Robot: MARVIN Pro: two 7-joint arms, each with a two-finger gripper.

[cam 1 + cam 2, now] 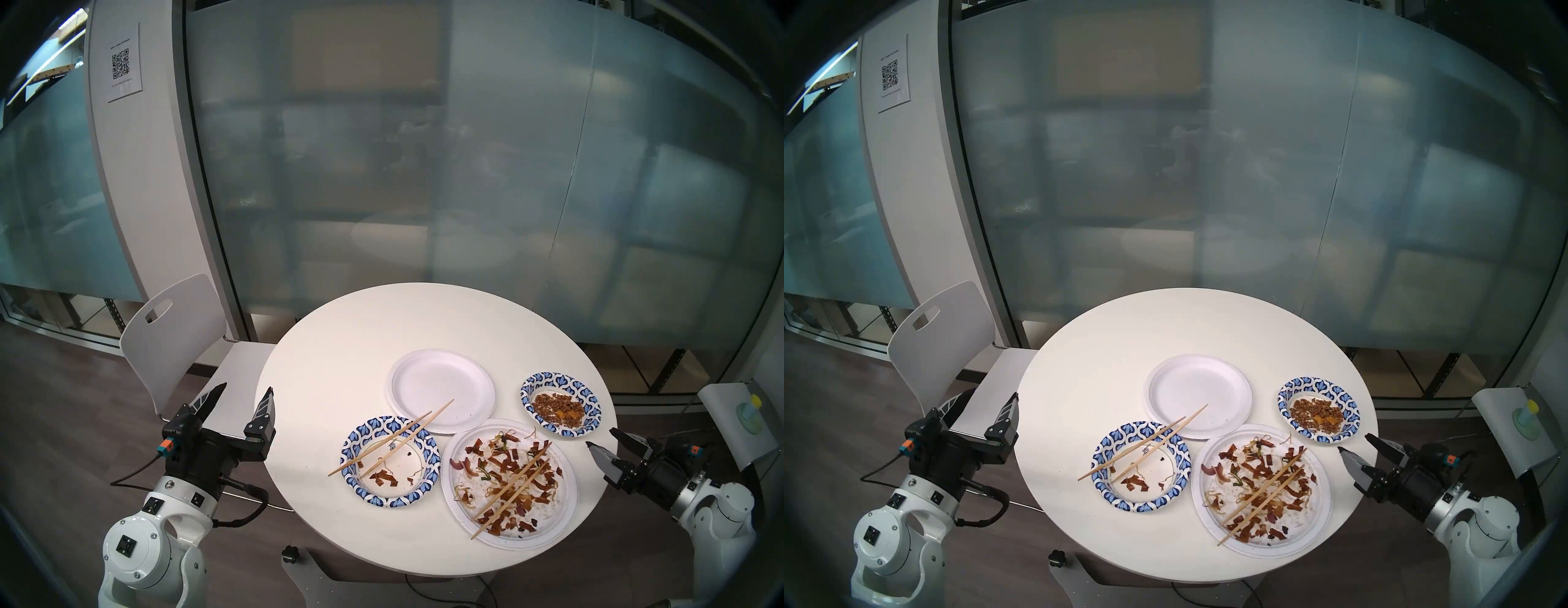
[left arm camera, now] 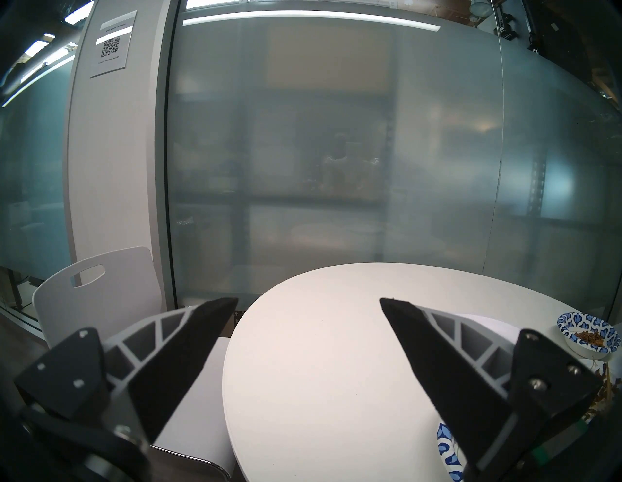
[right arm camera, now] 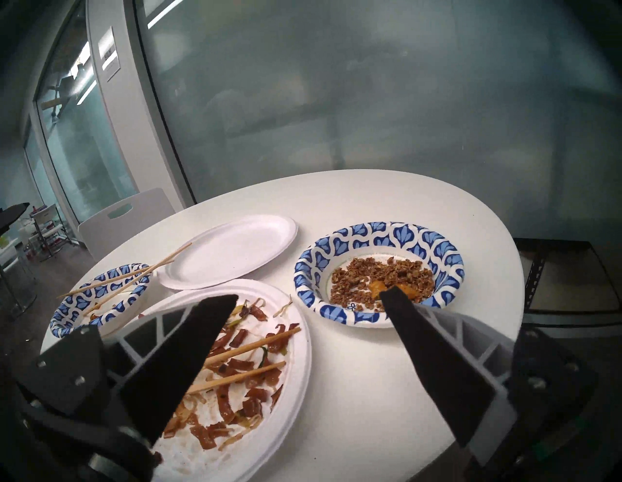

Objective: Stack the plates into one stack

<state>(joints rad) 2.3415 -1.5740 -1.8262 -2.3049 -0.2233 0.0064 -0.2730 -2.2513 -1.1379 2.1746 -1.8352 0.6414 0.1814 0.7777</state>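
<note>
Arms: glossy white rounded shells, square black insets.
Wrists: black housings, silver collar, looping black cables.
left gripper (image 1: 244, 392): black tapered fingers, grey latticed backs.
right gripper (image 1: 600, 439): same, orange-teal connector block.
</note>
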